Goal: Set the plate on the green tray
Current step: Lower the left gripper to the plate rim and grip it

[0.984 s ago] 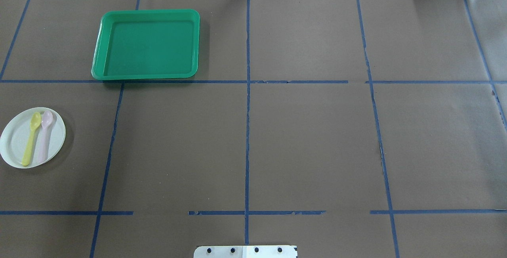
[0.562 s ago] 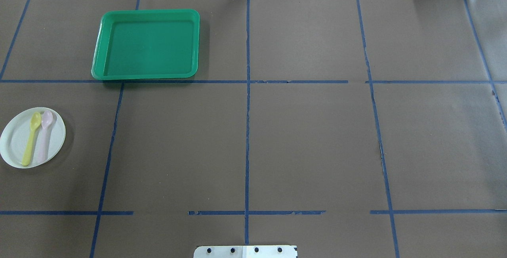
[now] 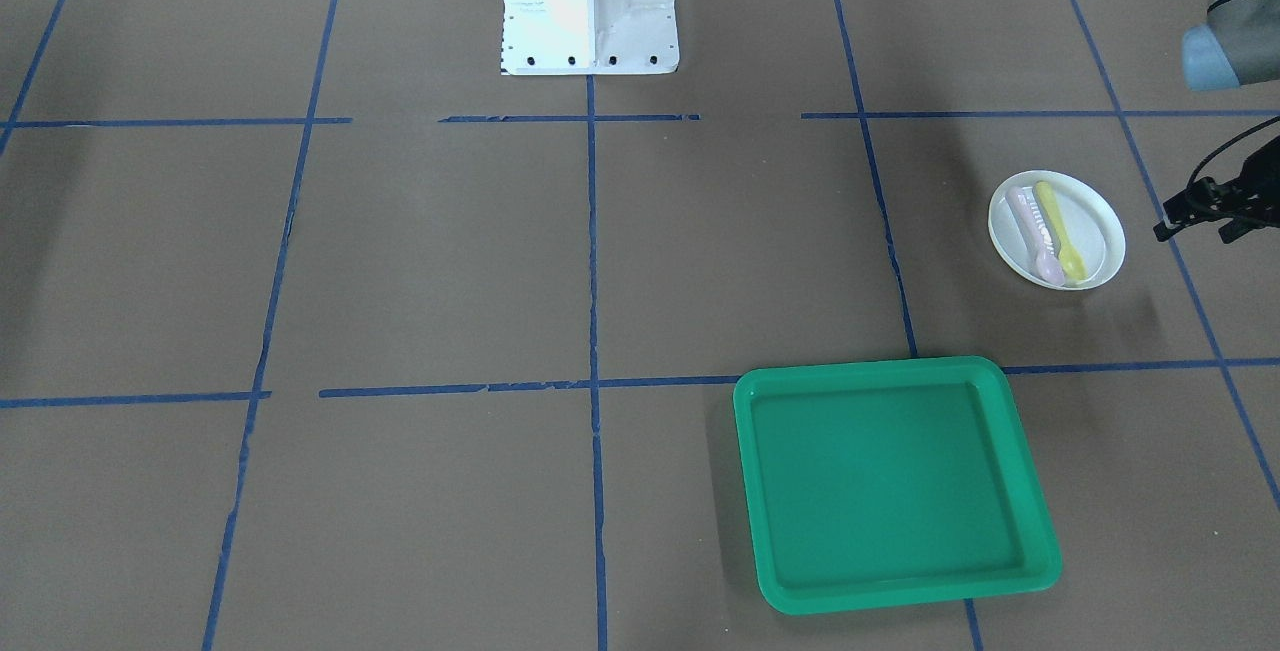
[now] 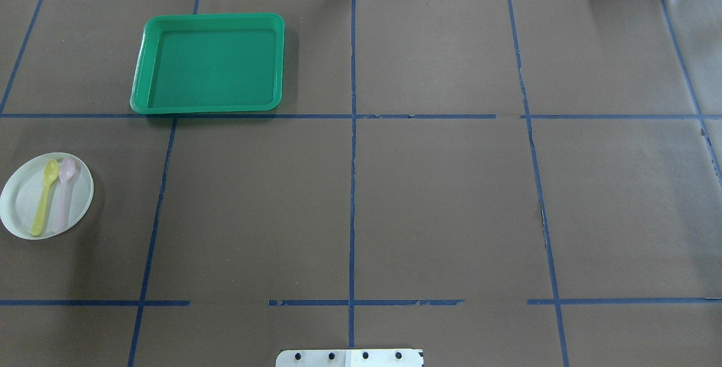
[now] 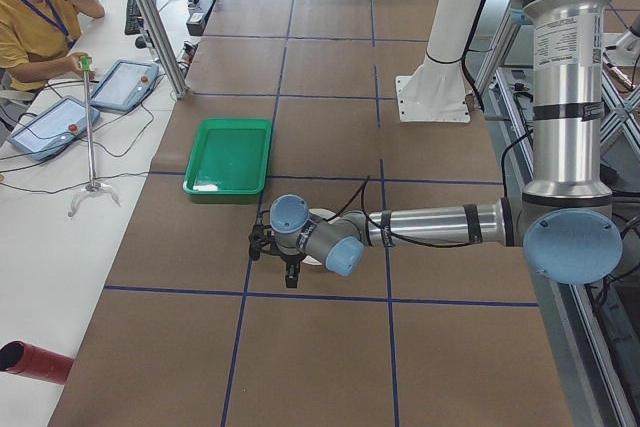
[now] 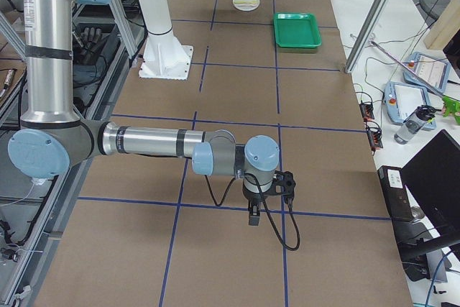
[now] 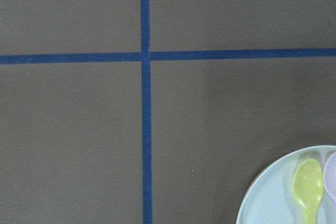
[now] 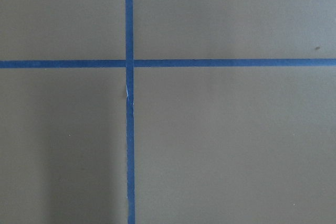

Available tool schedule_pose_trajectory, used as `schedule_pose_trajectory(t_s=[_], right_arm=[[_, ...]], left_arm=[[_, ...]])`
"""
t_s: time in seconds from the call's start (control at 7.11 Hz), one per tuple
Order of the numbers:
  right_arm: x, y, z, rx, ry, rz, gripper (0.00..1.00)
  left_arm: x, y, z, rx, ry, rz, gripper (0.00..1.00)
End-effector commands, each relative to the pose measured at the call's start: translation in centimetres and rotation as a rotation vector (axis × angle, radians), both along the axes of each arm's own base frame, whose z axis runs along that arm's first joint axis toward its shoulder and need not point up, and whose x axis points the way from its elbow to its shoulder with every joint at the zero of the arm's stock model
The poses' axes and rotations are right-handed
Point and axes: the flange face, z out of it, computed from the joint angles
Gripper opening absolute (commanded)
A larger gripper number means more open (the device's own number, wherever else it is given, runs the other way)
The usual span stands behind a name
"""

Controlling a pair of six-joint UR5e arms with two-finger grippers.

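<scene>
The small white plate (image 4: pixel 22 203) lies at the table's left edge and bears a yellow spoon (image 4: pixel 44 198) and a pale pink spoon (image 4: pixel 63 195). The green tray (image 4: pixel 208 63) lies empty farther back, apart from the plate. It also shows in the front-facing view (image 3: pixel 893 483), as does the plate (image 3: pixel 1095 231). My left gripper (image 5: pixel 289 273) hangs just outside the plate's edge; I cannot tell whether it is open. The left wrist view shows the plate's rim (image 7: pixel 262 187) and part of both spoons. My right gripper (image 6: pixel 253 215) hangs over bare table far away; its state cannot be told.
The table is covered in brown paper with blue tape lines (image 4: pixel 352 186). The robot's white base (image 3: pixel 588 1) stands at the near middle edge. A person and tablets (image 5: pixel 55 122) are at a side table beyond the tray.
</scene>
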Motion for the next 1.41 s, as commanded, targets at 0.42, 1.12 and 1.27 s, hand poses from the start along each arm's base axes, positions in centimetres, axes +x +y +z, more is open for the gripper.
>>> schedule_pose_trajectory(t_s=[0.42,1.12,1.27], right_arm=[[0.0,0.0,0.0,0.0,-0.001,0.0,1.0],[0.0,0.0,0.0,-0.001,-0.001,0.0,1.0],[0.0,0.0,0.0,0.0,-0.001,0.0,1.0]], left_arm=[[4.5,3.1,1.8,-0.047,0.001,0.07,0.89],[4.3,3.7,1.9,-0.058,0.009,0.078,0.0],[4.4,3.7,1.9,-0.061,0.009,0.078,0.0]])
